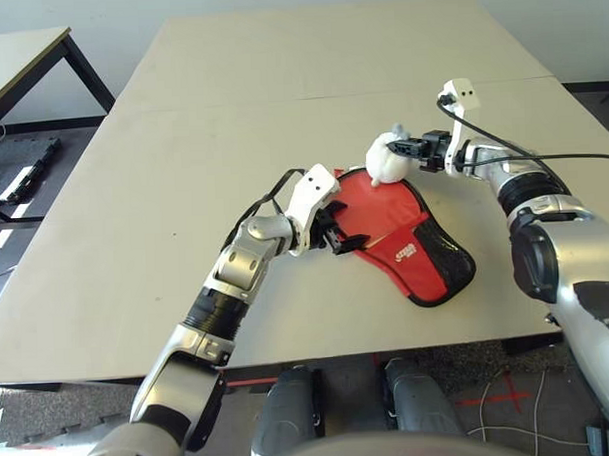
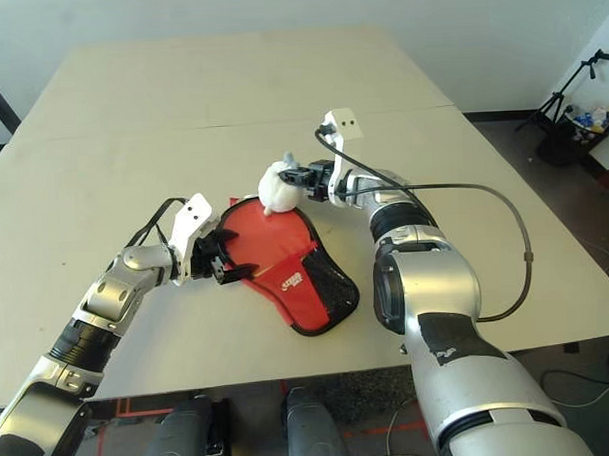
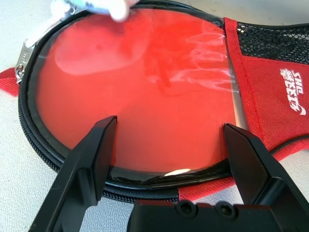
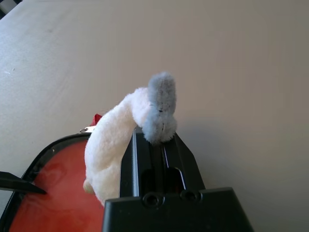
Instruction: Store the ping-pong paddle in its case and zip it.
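Paddle face [image 3: 140, 92]: smooth glossy red rubber, window glare on it. Case [image 1: 425, 254]: red woven cloth, black open mesh panel, black zip tape with fine teeth, small metal pull at the rim. White soft toy [image 4: 113, 150]: fuzzy plush, grey fluffy tuft on top. Left tool [image 3: 169, 159] and right tool [image 4: 154, 145]: matt black fingers, probably plastic. Forearms: brushed silver metal. Tabletop [image 1: 280, 89]: matt beige, faintly speckled laminate.
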`<act>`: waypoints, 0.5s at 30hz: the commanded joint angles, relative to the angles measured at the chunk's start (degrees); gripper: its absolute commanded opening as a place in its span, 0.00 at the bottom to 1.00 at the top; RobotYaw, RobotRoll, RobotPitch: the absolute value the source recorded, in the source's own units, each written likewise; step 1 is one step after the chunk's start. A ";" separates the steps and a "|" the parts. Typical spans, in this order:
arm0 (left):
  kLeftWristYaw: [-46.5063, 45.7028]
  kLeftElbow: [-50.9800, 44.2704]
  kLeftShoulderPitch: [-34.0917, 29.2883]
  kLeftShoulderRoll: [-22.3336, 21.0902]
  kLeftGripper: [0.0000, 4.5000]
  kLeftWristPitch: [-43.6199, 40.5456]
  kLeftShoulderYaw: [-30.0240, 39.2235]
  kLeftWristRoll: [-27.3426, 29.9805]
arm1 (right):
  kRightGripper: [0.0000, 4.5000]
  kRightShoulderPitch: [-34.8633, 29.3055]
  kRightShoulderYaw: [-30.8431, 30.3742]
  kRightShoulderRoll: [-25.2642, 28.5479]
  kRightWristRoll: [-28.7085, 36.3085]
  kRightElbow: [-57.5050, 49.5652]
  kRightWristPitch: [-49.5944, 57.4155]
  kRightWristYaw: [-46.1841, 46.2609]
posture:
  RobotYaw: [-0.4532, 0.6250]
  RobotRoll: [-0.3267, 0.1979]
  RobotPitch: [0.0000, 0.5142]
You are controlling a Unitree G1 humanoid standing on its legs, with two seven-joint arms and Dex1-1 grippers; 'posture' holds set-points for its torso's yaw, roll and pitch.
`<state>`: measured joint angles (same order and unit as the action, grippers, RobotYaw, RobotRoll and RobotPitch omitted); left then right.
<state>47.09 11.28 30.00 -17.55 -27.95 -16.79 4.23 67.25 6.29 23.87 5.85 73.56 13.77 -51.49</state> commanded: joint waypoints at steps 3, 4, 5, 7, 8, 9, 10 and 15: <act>0.95 2.23 -1.36 -0.44 1.00 -1.52 -2.21 -0.92 | 0.00 -1.16 -0.06 4.11 -1.46 0.21 0.34 -0.67 | 0.41 0.62 0.19; 1.01 2.26 -1.34 -0.43 1.00 -1.52 -2.23 -0.91 | 0.00 -1.22 -0.16 4.82 -1.63 0.18 0.31 -0.91 | 0.41 0.62 0.19; 1.05 2.33 -1.30 -0.39 1.00 -1.50 -2.26 -0.93 | 0.00 -1.29 -0.24 5.62 -1.80 0.17 0.31 -1.07 | 0.41 0.62 0.19; 1.10 2.52 -1.17 -0.24 1.00 -1.47 -2.34 -0.96 | 0.00 -1.45 -0.40 7.00 -2.19 0.17 0.21 -1.31 | 0.41 0.62 0.19; 1.11 2.64 -1.09 -0.16 1.00 -1.46 -2.39 -0.97 | 0.00 -1.52 -0.44 7.57 -2.37 0.16 0.20 -1.45 | 0.41 0.62 0.19; 1.11 2.86 -0.99 -0.03 1.00 -1.39 -2.44 -0.99 | 0.00 -1.62 -0.40 8.13 -2.55 0.18 0.22 -1.51 | 0.39 0.62 0.17; 1.10 3.05 -0.89 0.09 1.00 -1.35 -2.48 -1.02 | 0.00 -1.71 -0.40 8.60 -2.72 0.19 0.23 -1.62 | 0.39 0.62 0.17; 1.17 3.52 -0.64 0.45 1.00 -1.21 -2.61 -1.08 | 0.00 -2.48 -1.03 10.97 -3.67 -0.03 0.67 -4.04 | 0.38 0.62 0.17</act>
<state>47.73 12.24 30.63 -16.94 -27.77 -17.24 4.25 65.99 5.96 32.87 3.44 73.53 13.83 -54.86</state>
